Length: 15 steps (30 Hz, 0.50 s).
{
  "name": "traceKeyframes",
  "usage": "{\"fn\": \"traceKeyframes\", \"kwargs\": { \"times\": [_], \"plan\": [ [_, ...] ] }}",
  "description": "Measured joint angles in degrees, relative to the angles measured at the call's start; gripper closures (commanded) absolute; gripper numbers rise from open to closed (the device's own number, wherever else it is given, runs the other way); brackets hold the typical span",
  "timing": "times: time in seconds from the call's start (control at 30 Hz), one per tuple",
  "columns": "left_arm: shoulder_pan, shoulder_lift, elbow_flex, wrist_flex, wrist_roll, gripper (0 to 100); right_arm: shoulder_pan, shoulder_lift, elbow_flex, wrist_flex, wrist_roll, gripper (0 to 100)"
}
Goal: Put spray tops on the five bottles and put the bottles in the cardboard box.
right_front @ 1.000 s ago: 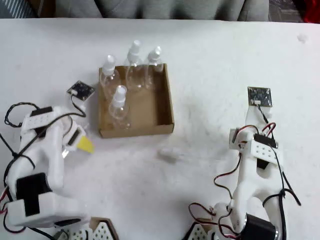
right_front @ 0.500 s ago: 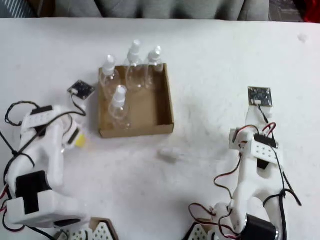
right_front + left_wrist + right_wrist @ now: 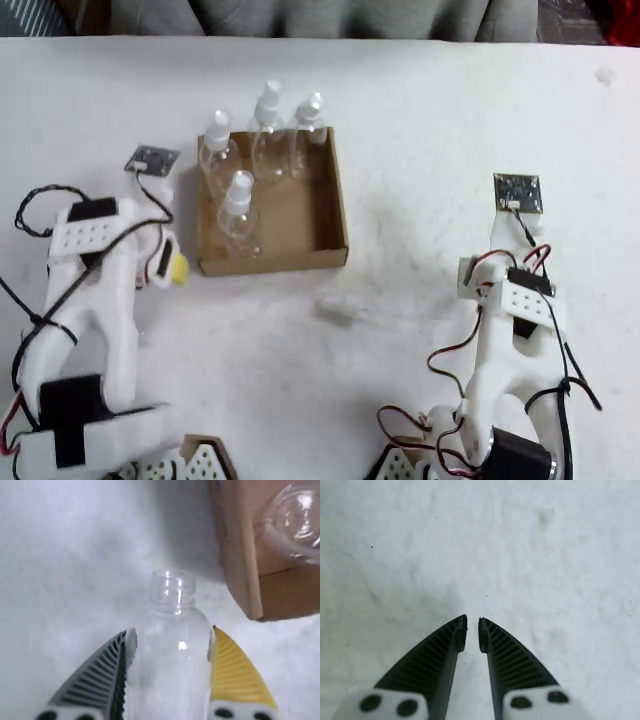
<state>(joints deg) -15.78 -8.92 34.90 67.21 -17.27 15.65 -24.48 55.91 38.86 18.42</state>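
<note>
So the left gripper (image 3: 171, 634) is clamped on the uncapped bottle (image 3: 172, 605). Its grey and yellow fingers squeeze the sides, and the open neck pokes out past the tips, just beside a corner of the cardboard box (image 3: 240, 555). Four capped bottles (image 3: 238, 215) stand inside the box. A loose spray top (image 3: 335, 308) lies near the box's front wall. The right gripper (image 3: 470, 632) is pinched nearly together on nothing, well apart from the box.

High view: fixed overhead, facing down on the table (image 3: 420, 120), the cardboard box (image 3: 272, 205) and both arms.
Left wrist view: close and low, looking along the left gripper (image 3: 171, 632) and its held bottle (image 3: 172, 670) to the box corner, which the high view shares.
Right wrist view: close above the tabletop, looking past the right gripper (image 3: 471, 625), well apart from the box.
</note>
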Motion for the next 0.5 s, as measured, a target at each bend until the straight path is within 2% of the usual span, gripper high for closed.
{"fn": "traceKeyframes", "kwargs": {
  "times": [0.17, 0.37, 0.5],
  "plan": [
    [0.7, -2.55, 4.66, -4.31, 6.51, 97, -4.13, -0.18, -4.31, 2.9, 8.7, 98.0],
    [-1.41, -2.55, 6.51, -9.14, 7.82, 97, -13.1, -2.11, -13.27, 18.2, 20.4, 97.4],
    [-1.58, -2.55, 6.51, -10.02, 7.82, 97, -22.51, -2.2, -16.88, 27.6, 22.24, 87.6]
  ]
}}
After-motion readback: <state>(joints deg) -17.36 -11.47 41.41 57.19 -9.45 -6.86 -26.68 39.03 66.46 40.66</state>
